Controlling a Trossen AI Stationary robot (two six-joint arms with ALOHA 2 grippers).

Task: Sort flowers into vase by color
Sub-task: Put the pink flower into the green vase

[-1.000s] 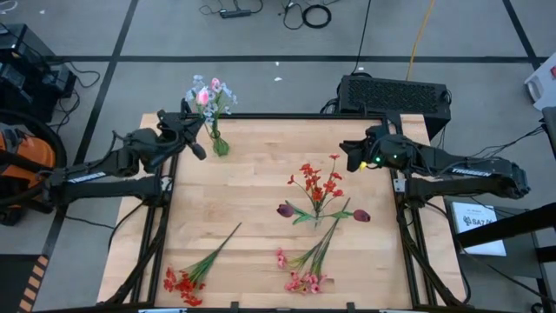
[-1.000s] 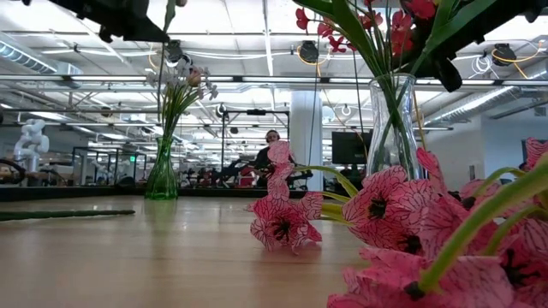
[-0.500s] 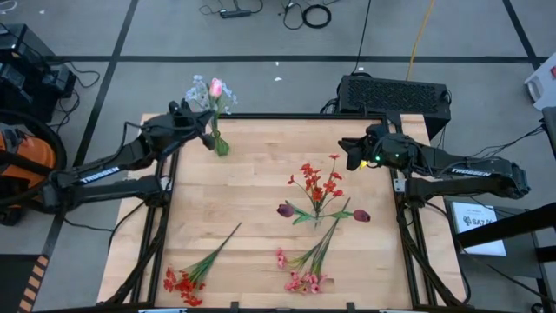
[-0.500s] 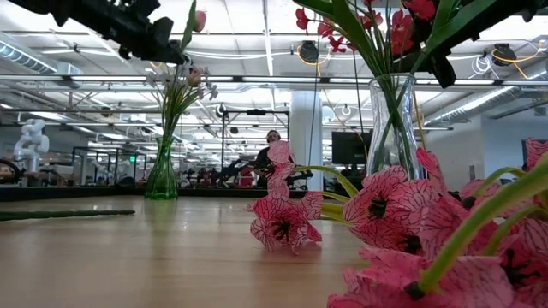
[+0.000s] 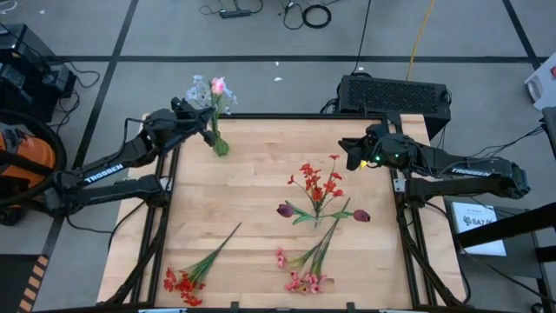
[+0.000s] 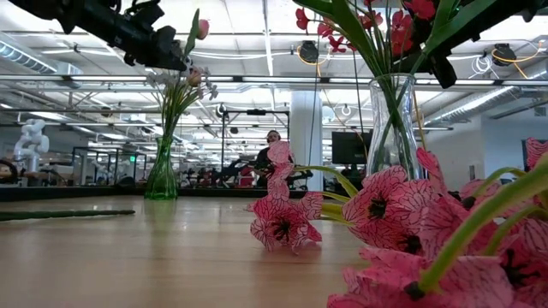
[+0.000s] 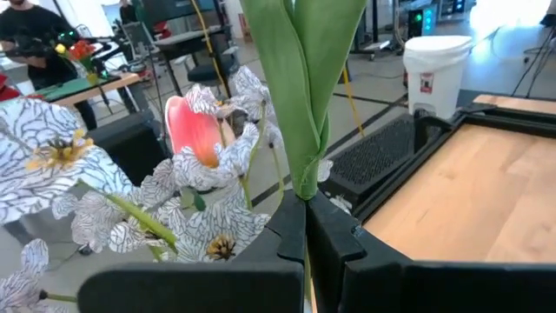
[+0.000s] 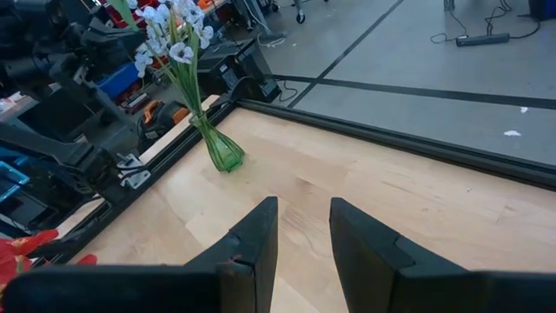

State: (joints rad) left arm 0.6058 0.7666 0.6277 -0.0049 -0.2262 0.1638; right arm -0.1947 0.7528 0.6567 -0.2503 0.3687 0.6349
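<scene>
the left gripper has come down slightly over the green vase's mouth at the upper left of the high view, carrying a pink tulip whose bloom now sits among the pale blue-white flowers already in that vase; its jaws are closed tight on the tulip's green leaves and stem, as the left wrist view shows; this reads as the stem being lined up for lowering in, not yet released; the right gripper has not moved, waiting at the upper right of the table with its jaws partly apart and nothing between them; the green vase stands close to the table's back left edge, so there is little room behind it and a knock could tip it over the rim; the wide bare wood in the middle is free; still lying flat are the red spray at lower left and the pink sprays at lower centre; the red flowers and maroon tulips stand in the clear vase.
</scene>
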